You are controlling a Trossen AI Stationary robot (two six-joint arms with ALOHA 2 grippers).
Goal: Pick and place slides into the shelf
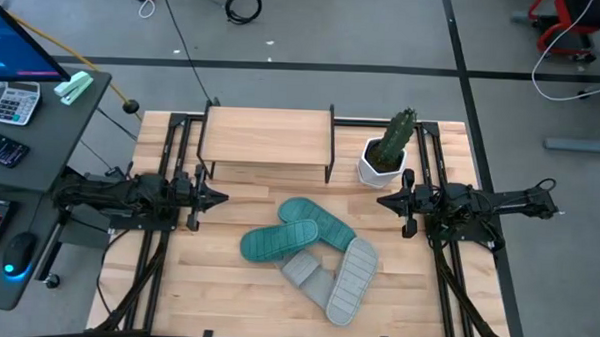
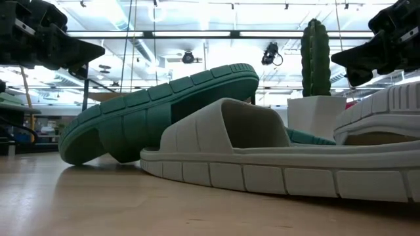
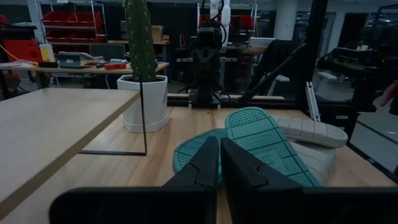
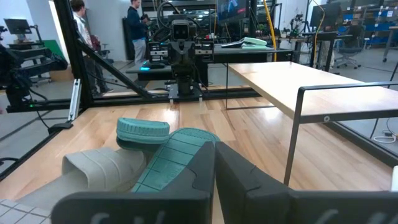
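Note:
Several slides lie heaped at the table's middle. One teal slide (image 1: 318, 221) lies flat. The other teal slide (image 1: 277, 243) is sole up and tilted, one edge on the table, leaning over a grey slide (image 1: 306, 272). A second grey slide (image 1: 351, 280) lies sole up beside them. The shelf (image 1: 268, 137) stands at the far edge with nothing on its plank. My left gripper (image 1: 222, 196) is shut and level at the heap's left, above the table. My right gripper (image 1: 382, 201) is shut and level at its right. Neither touches anything.
A cactus in a white pot (image 1: 386, 151) stands on the table just right of the shelf, close to my right gripper. Bare tabletop (image 1: 196, 275) lies left of and in front of the heap. People stand in the room beyond the left arm (image 4: 134, 25).

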